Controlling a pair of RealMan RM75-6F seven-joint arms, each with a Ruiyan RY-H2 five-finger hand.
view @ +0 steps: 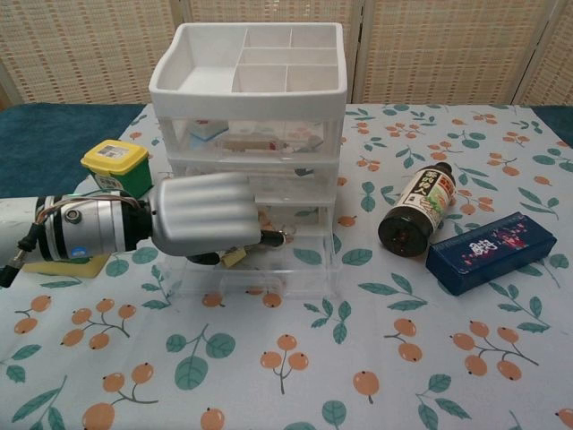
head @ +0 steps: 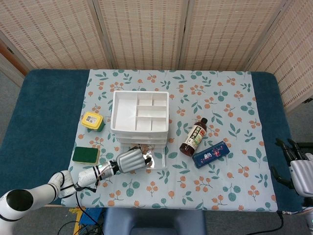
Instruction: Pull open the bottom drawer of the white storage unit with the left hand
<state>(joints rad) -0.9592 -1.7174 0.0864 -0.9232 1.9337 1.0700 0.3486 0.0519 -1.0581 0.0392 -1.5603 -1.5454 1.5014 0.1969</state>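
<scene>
Bottom drawer point(view: 255, 269) of the white unit point(view: 251, 116), mid-table point(head: 49, 107), stands partly pulled out toward the camera, front wall clear of the frame; small beads and trinkets lie inside. Left robot hand point(view: 204, 219) is at the drawer's left front, fingers lowered inside it; grip unclear, contact partly hidden. Judgement: pull mostly done, remaining travel unclear. Right robot hand point(head: 296, 164) idles at the table's edge, fingers spread, holding nothing. Bottle point(view: 419, 208) label has Chinese characters, unreadable; blue box point(view: 491, 251) print and yellow tub point(view: 115, 164) sticker illegible.
</scene>
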